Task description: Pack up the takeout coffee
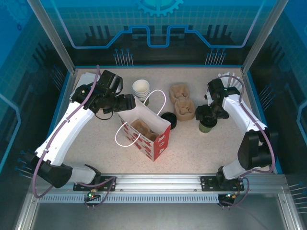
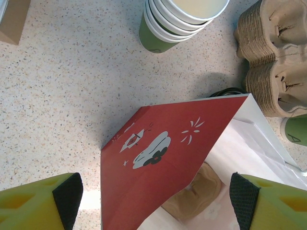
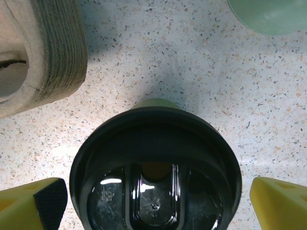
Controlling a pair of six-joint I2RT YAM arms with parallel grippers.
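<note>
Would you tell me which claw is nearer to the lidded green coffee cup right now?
Right. The right claw stands open with the coffee cup between its fingers; the left claw is over the gift bag, well away.

Speckled pale tabletop (image 1: 192,148) inside blue-panelled enclosure (image 1: 158,28) with aluminium posts (image 1: 52,36)

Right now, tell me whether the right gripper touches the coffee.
Apart. Right wrist view: the open right gripper straddles the coffee, with table showing beside each finger.

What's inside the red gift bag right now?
A brown pulp cup carrier lies inside the red-and-white paper gift bag. The bag's walls cover its floor, so anything beneath the carrier can't be seen.
</note>
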